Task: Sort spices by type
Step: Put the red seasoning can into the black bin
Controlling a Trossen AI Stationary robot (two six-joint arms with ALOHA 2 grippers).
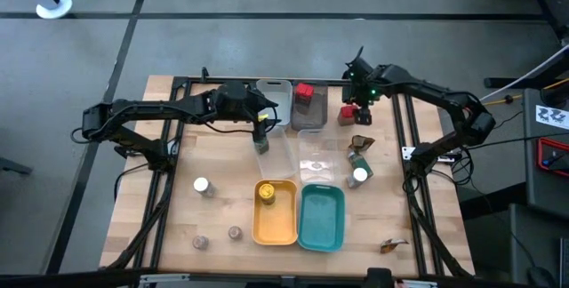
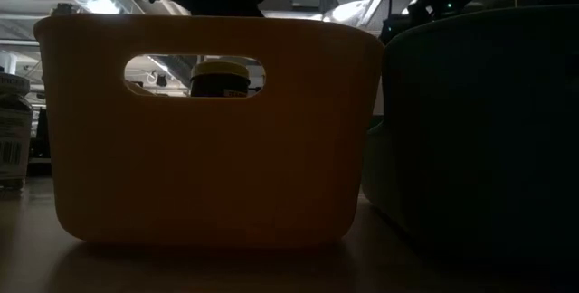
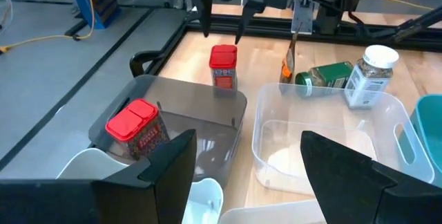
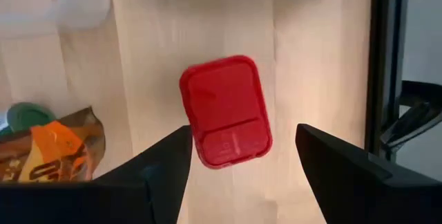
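Note:
My right gripper [image 4: 238,155] is open and points down over a red boxy jar [image 4: 226,110] that stands on the table near the far edge [image 1: 348,114]; its fingers stand on either side of the jar, apart from it. My left gripper [image 3: 245,175] is open and hovers at the near ends of the white tray [image 1: 274,91] and the grey tray [image 3: 200,124]. The grey tray holds another red jar [image 3: 136,127]. A yellow-lidded jar [image 1: 266,192] stands in the yellow tray [image 1: 276,226]. Other jars stand or lie scattered on the table. My left gripper has a white rounded thing [image 3: 205,200] low beside one finger; I cannot tell what it is or whether the finger touches it.
A clear tray [image 1: 316,159] and a teal tray [image 1: 322,219] sit mid-table. Right of them are a lying green-lidded jar [image 1: 360,157], a white-lidded jar [image 1: 359,177] and a brown packet [image 1: 361,142]. To the left are a white-lidded jar [image 1: 202,185] and two small brown jars [image 1: 201,242].

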